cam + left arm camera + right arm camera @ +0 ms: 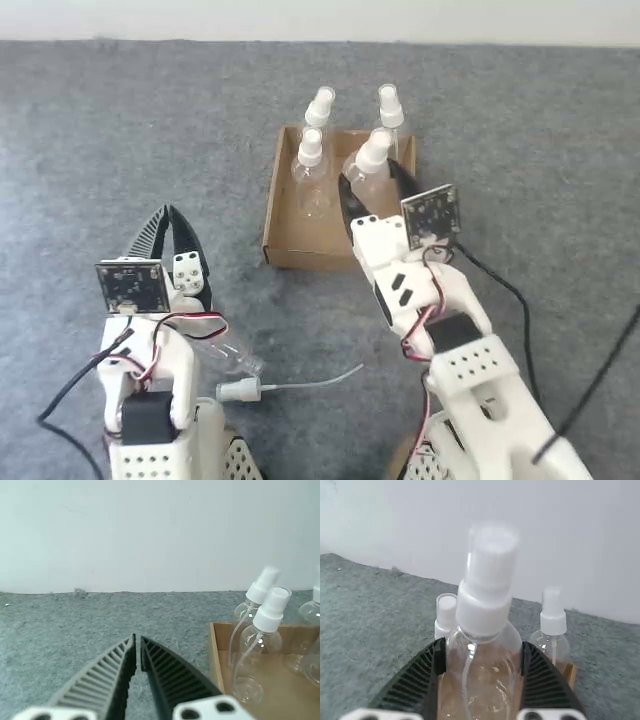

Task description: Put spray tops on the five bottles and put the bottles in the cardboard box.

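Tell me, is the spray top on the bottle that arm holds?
On: a white spray top caps the bottle in the right gripper.

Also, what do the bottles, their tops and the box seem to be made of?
The bottles look like clear, glossy plastic, though glass cannot be excluded: the brown floor shows through them, with bright highlights. The tops seem opaque white plastic with a smooth, dull finish. The box is plain brown cardboard, matte, with thin raw-cut walls.

Left arm (148, 410) and right arm (455, 340): white plastic shells, black ribbed fingers (170, 675), grey square camera boards (133, 286) at wrists, loose red, black and white cables (412, 338), rows of small holes.
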